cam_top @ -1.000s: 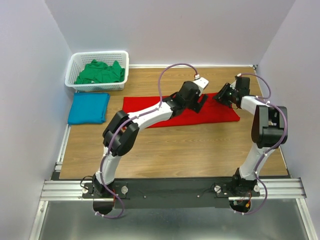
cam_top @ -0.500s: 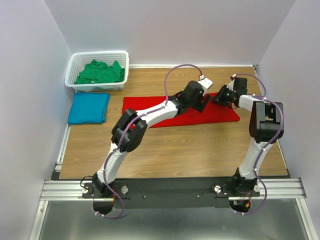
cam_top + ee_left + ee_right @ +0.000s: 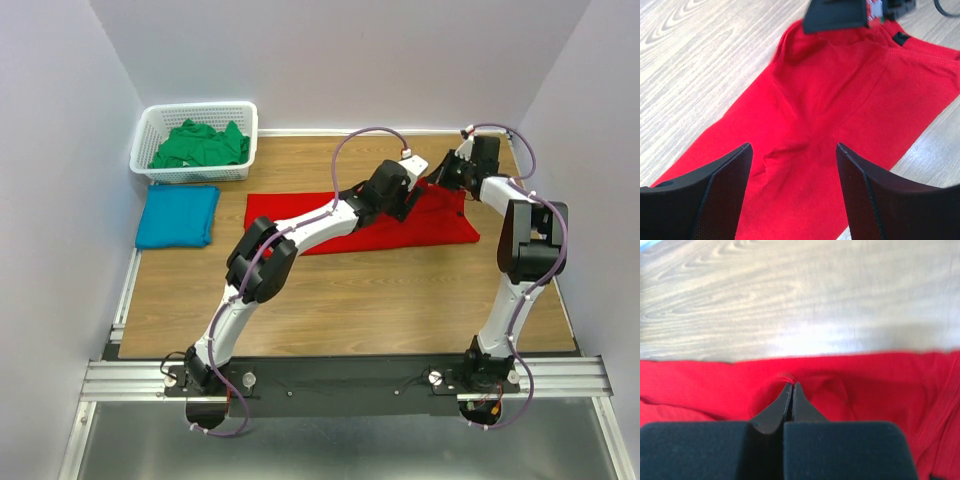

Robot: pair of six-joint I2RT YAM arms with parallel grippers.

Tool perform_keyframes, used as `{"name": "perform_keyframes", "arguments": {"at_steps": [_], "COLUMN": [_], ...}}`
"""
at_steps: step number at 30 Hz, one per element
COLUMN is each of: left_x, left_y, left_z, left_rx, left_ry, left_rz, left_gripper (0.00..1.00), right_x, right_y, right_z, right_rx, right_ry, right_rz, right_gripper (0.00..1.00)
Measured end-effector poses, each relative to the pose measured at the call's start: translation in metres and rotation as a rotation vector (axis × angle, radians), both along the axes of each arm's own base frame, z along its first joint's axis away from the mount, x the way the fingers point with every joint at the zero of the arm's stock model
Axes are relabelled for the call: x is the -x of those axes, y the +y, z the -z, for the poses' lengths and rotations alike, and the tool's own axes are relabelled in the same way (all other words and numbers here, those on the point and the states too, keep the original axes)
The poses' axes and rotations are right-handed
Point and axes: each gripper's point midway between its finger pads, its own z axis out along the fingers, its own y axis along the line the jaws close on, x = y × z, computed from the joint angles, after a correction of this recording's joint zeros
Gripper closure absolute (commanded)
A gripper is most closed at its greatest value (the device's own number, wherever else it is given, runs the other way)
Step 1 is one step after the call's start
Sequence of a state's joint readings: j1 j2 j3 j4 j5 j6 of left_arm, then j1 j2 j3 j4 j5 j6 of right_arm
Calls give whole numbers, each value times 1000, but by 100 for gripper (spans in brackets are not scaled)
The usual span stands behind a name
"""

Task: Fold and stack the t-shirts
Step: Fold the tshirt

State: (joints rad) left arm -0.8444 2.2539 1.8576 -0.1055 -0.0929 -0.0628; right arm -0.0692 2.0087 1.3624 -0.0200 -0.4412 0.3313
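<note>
Bare table (image 3: 400, 290) across the lower middle of the top view gives open passage. Upper right, left gripper (image 3: 408, 203) and right gripper (image 3: 443, 172) crowd over the red t-shirt (image 3: 270, 215); upper left, basket (image 3: 145, 140) and teal t-shirt (image 3: 178, 215) seem to touch.

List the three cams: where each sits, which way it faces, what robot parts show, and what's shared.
Top external: fixed above and behind the robot, looking down at the table; left arm and right arm show whole.
Left wrist: on the left arm, looking along the open left hand at the red t-shirt; two fingers show.
Right wrist: on the right arm, facing the shirt's edge and bare table; right hand shows, shut on cloth.
Shared: all three see the red t-shirt.
</note>
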Motion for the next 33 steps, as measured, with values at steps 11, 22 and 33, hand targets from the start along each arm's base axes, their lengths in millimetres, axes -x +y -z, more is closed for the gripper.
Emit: {"name": "perform_keyframes", "arguments": {"at_steps": [11, 22, 33], "left_x": [-6, 0, 15], "left_y": [1, 1, 7], "left_z": [17, 27, 52], "left_rx": [-3, 2, -14], "left_ry": [31, 68, 136], "left_rz": [-3, 21, 36], "left_gripper": [35, 36, 46], "right_x": [-14, 2, 18], "right_y": [-3, -20, -34], "right_z": [-8, 24, 35], "right_rx": [82, 194, 260], "right_ry": [-65, -8, 26], "right_rz": [-82, -56, -1], "right_gripper": [94, 93, 93]}}
